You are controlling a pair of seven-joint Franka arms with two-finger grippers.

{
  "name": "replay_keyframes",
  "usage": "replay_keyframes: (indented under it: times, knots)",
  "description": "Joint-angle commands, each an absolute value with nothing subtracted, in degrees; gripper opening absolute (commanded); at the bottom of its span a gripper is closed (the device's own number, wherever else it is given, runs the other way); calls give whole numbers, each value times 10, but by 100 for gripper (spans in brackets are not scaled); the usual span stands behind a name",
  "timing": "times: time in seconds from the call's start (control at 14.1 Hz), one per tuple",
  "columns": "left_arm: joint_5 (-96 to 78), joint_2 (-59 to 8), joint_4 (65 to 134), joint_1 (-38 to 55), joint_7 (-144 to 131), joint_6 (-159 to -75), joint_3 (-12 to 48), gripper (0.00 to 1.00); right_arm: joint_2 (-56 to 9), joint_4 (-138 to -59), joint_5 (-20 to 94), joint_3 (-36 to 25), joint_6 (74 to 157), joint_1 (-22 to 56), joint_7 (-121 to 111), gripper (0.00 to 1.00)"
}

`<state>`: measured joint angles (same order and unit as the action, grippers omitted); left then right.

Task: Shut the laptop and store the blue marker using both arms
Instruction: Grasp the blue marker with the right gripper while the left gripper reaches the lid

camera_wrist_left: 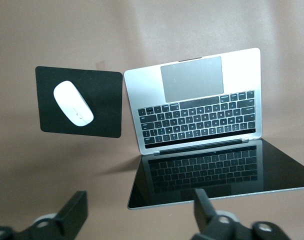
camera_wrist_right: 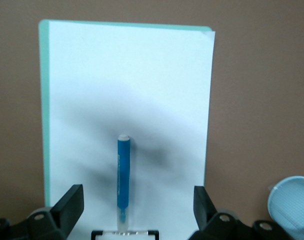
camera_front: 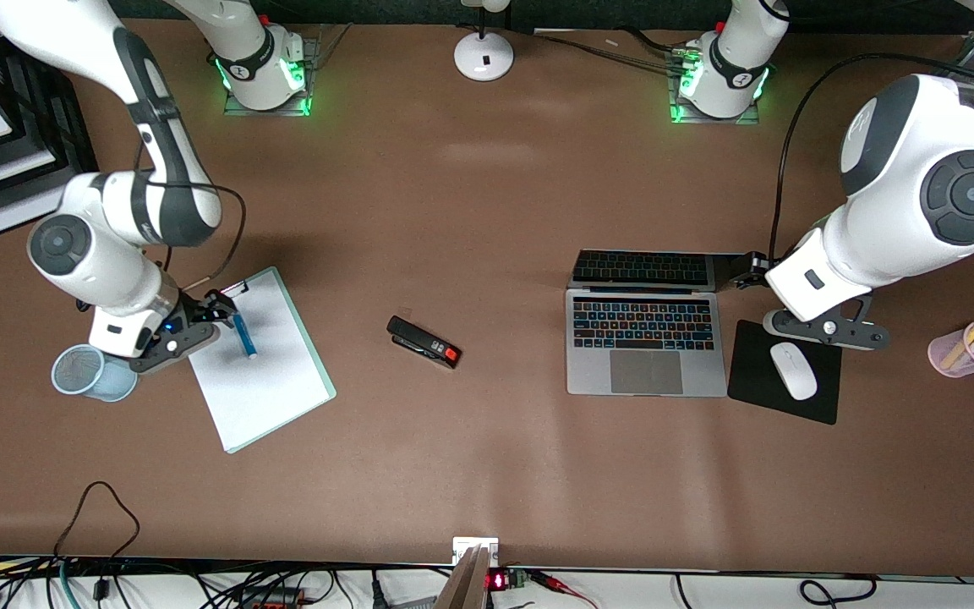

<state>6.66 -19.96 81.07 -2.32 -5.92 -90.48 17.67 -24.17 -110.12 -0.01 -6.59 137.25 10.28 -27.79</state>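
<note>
The laptop (camera_front: 646, 342) stands open toward the left arm's end of the table, its screen (camera_front: 643, 269) tilted back. It also shows in the left wrist view (camera_wrist_left: 197, 115). My left gripper (camera_front: 739, 272) is open and empty beside the screen's corner; in its wrist view (camera_wrist_left: 139, 215) the screen's edge lies between the fingers' line. The blue marker (camera_front: 243, 334) lies on a white sheet on a green clipboard (camera_front: 263, 372). My right gripper (camera_front: 223, 309) is open, low over the clipboard's clip end. In the right wrist view the marker (camera_wrist_right: 123, 177) lies between the spread fingers (camera_wrist_right: 72, 202), untouched.
A black stapler (camera_front: 424, 342) lies mid-table. A blue mesh cup (camera_front: 90, 372) stands beside the right gripper. A white mouse (camera_front: 793, 370) sits on a black mouse pad (camera_front: 821, 406) beside the laptop. A pink pen cup (camera_front: 956, 355) stands past it. A lamp base (camera_front: 484, 55) stands between the arms' bases.
</note>
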Motion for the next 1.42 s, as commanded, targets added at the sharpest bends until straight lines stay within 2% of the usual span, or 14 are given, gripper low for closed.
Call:
replay_keyframes:
  times: [0.0,0.21,0.35,0.85,1.06,1.35]
  knots:
    - [60,-195,808,-18,-54,-887,181,18,-264,-1093,-1,-66,1388,105,-288,80]
    - [60,-196,809,-18,-54,-885,181,0,-278,-1090,-1,-66,1389,112,-289,64]
    - [60,-196,811,-18,-59,-883,181,0,-290,-1089,-1,-66,1403,116,-290,55]
    - [50,-172,836,-20,-59,-860,182,0,-324,-1079,1,-65,1422,121,-288,40]
    - [25,-106,938,-25,-62,-883,187,0,-338,-1070,3,-65,1422,123,-286,36]
    - [-25,-30,1074,-23,-125,-957,201,0,-353,-1057,7,-64,1421,124,-281,30]
